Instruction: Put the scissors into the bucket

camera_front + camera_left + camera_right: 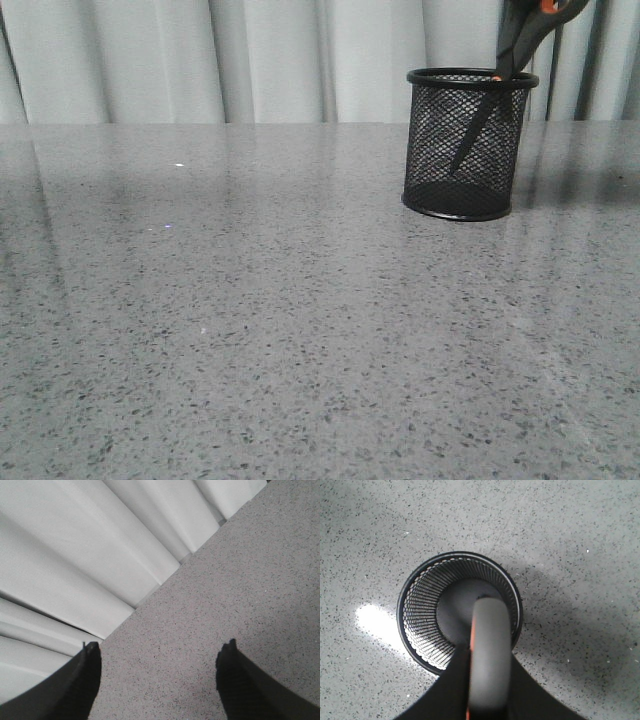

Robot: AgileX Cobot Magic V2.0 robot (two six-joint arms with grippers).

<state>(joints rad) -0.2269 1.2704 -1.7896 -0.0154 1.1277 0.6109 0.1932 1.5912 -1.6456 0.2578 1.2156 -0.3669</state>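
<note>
Right now the scissors (pixel 512 62) are hanging blades-down in the bucket (pixel 466 143), which is standing at the upper right of the front view on the grey speckled bench (pixel 250 330). Through the mesh the blade tip is showing partway down, seemingly not yet touching the base, while the handles are running up out of the top edge of the frame. They are leaning, the shaft crossing the rim on the bucket's right side.

From the right wrist view, the right end effector (pixel 487 690) is sitting directly over the bucket's mouth and appears to be gripping a handle loop, whose grey back is filling the lower middle of the frame.

Judging the risks: the bucket looks light and the scissors stand taller than it, so letting go while they are leaning this hard on the rim could tip it over. Any sideways pull on withdrawal could drag the bucket too. A drop from this height might also make them bounce.

The left end effector (pixel 157 680) is hanging with its fingers spread wide over bare bench near the curtain (pixel 75 555), holding nothing.
</note>
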